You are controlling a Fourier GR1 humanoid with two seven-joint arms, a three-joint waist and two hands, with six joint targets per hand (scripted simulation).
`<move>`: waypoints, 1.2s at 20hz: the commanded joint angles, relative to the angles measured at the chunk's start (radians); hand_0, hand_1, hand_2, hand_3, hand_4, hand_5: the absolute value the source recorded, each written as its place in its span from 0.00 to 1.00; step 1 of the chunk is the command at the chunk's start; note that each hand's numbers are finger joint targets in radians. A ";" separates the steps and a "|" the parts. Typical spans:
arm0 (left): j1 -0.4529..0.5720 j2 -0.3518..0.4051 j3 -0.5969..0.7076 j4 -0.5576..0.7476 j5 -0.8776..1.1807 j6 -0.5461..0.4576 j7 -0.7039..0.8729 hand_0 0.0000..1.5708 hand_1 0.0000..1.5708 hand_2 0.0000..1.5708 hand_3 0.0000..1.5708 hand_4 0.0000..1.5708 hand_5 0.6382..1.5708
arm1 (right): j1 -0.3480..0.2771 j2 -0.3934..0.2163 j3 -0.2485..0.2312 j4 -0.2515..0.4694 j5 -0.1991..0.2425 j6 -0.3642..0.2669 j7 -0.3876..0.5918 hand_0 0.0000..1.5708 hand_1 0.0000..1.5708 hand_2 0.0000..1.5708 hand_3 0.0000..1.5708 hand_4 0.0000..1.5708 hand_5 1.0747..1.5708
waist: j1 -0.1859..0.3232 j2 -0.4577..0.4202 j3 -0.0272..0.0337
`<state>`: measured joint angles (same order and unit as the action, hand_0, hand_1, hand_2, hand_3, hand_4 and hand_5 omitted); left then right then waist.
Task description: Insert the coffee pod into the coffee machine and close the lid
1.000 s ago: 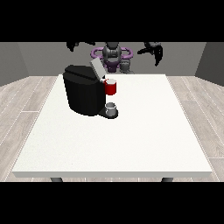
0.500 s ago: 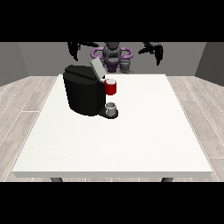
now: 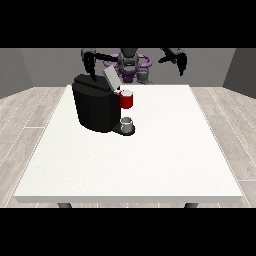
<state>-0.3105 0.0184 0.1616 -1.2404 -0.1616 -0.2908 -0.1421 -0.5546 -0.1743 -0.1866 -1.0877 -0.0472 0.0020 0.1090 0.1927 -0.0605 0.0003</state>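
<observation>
Hanging above the far edge of the smooth white table [image 3: 150,165], my hand at the view's right [image 3: 179,61] lets its fingers droop uncurled, holding nothing. My hand at the view's left [image 3: 90,62] hovers over the boxy black coffee machine [image 3: 95,106], its fingers too dark to read. A small grey cylinder [image 3: 127,122], an open-topped cup, sits on the machine's base beneath a red thing at the machine [image 3: 126,99].

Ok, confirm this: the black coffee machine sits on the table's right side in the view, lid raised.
Not quite. The front view shows the black coffee machine on the left part of the white table, not the right. Its lid is raised.
</observation>
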 commanded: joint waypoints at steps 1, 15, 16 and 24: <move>0.034 0.000 -0.017 -0.069 0.023 -0.004 0.001 0.00 0.00 0.00 0.00 0.23 1.00 | -0.074 -0.010 0.018 0.032 0.007 0.016 0.000 0.00 0.00 0.00 0.00 0.00 1.00 | -0.003 0.050 -0.0002; 0.062 0.040 -0.015 -0.177 0.039 0.069 0.079 0.00 0.00 0.00 0.00 0.22 1.00 | -0.196 0.009 0.055 0.092 0.023 0.020 -0.015 0.00 0.00 0.00 0.00 0.13 1.00 | -0.041 0.104 -0.0003; 0.092 0.062 0.016 -0.112 0.025 0.077 -0.022 0.00 0.00 0.00 0.00 0.22 1.00 | -0.173 0.026 0.087 0.068 0.042 0.029 -0.028 0.00 0.00 0.00 0.00 0.10 1.00 | -0.064 0.127 -0.0005; 0.074 0.088 -0.009 -0.149 0.047 0.021 0.000 0.00 0.00 0.00 0.00 0.23 1.00 | -0.283 0.011 0.112 0.093 0.103 -0.003 -0.048 0.00 0.00 0.00 0.00 0.07 1.00 | 0.016 0.160 -0.0007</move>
<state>-0.2446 0.0866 0.1518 -1.4003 -0.1161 -0.2503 -0.1017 -0.7762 -0.1859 -0.1136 -0.9855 0.0230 0.0061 0.0856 0.1722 0.0786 0.0050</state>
